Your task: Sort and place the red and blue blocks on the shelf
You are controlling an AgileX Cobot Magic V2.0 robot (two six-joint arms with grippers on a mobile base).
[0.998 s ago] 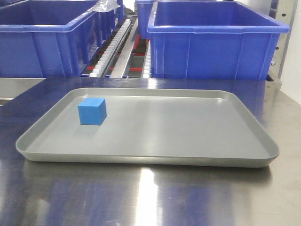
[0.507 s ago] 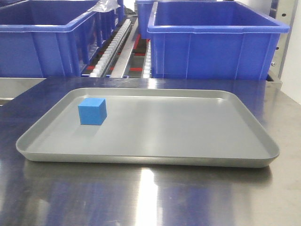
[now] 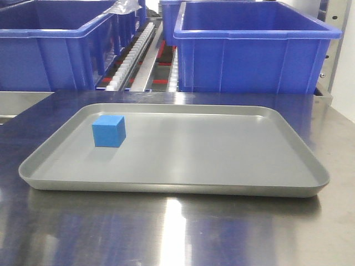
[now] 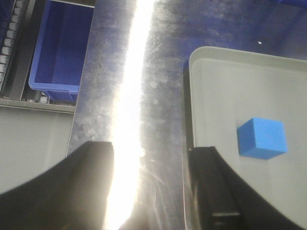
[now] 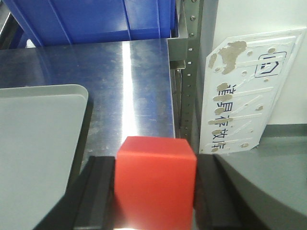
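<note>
The red block [image 5: 155, 179] is being gripped squarely between the right fingers [image 5: 98, 191], which are being pressed flat against two opposite faces. This is probably so that the cube is being kept level for setting down on the shelf [image 3: 133, 55]. It is being carried clear of the tabletop [image 3: 166, 233], with the corner of the tray [image 5: 43, 124] lying ahead and to the left of those fingers. The blue block [image 4: 262, 138] is sitting in the tray, ahead of the left fingers [image 4: 211, 191] and off to their right, apart from them. These fingers are being held spread wide with nothing between them, one over the bare tabletop and one over the tray's rim. That stance is judged to be readiness for a later pick. Beyond the tray, the shelf's roller tracks are being flanked by large blue bins [image 3: 255, 50].
</note>
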